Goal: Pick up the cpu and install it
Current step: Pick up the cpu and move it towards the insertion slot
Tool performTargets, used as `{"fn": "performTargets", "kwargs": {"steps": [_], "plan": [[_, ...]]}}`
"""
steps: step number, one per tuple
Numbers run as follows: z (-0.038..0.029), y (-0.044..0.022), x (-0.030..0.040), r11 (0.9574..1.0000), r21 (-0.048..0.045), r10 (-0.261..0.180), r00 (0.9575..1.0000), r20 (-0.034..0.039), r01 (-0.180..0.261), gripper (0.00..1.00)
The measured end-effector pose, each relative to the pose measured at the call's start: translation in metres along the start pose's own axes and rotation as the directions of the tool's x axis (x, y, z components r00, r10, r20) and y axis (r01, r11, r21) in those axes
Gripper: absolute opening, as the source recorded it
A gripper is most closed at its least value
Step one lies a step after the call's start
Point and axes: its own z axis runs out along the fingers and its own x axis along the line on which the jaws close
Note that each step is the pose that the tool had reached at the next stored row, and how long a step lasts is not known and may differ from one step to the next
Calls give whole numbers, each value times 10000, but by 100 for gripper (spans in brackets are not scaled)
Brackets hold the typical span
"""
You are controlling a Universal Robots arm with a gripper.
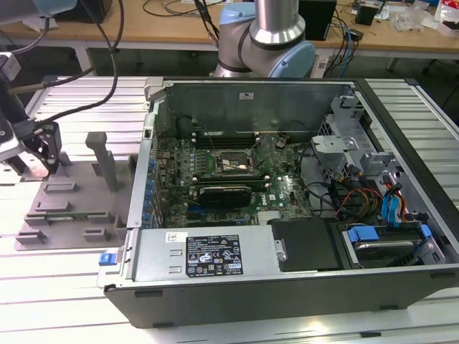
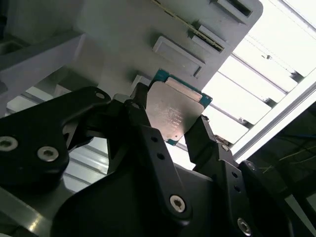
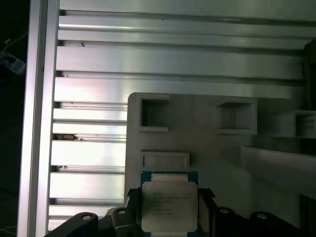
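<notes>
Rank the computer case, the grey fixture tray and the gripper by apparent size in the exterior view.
Largest: the computer case.
Then the grey fixture tray.
Smallest: the gripper, which holds the cpu in both wrist views.

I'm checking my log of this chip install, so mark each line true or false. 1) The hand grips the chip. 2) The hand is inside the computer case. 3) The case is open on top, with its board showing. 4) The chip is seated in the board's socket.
1) True. In both wrist views the hand is shut on the chip, one finger on each side.
2) False. It is over the grey tray, at the exterior view's left, outside the computer case.
3) True. The green board is in plain sight.
4) False. The chip is in the hand by the tray, away from the socket.
</notes>
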Motion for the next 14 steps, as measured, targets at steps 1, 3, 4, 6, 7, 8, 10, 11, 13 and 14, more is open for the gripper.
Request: {"fn": "performTargets", "kwargs": {"steps": [1, 3, 4, 6, 7, 8, 10, 11, 13, 14], "plan": [[-26, 1, -1, 10000, 0, 0, 10000, 2, 0, 55], [-89, 4, -2, 10000, 0, 0, 10000, 5, 0, 55], [-120, 6, -3, 10000, 0, 0, 10000, 7, 0, 55], [-178, 8, -4, 10000, 0, 0, 10000, 8, 0, 55], [-208, 10, -5, 10000, 0, 0, 10000, 13, 0, 55], [-237, 11, -6, 10000, 1, 0, 10000, 16, 0, 55], [-292, 14, -7, 10000, 0, 0, 10000, 20, 0, 55], [-307, 14, -8, 10000, 0, -1, 10000, 21, 1, 55], [-338, 16, -7, 10000, 0, -1, 10000, 34, 1, 55], [-343, 16, -7, 10000, 0, -2, 10000, 42, 2, 55]]}}
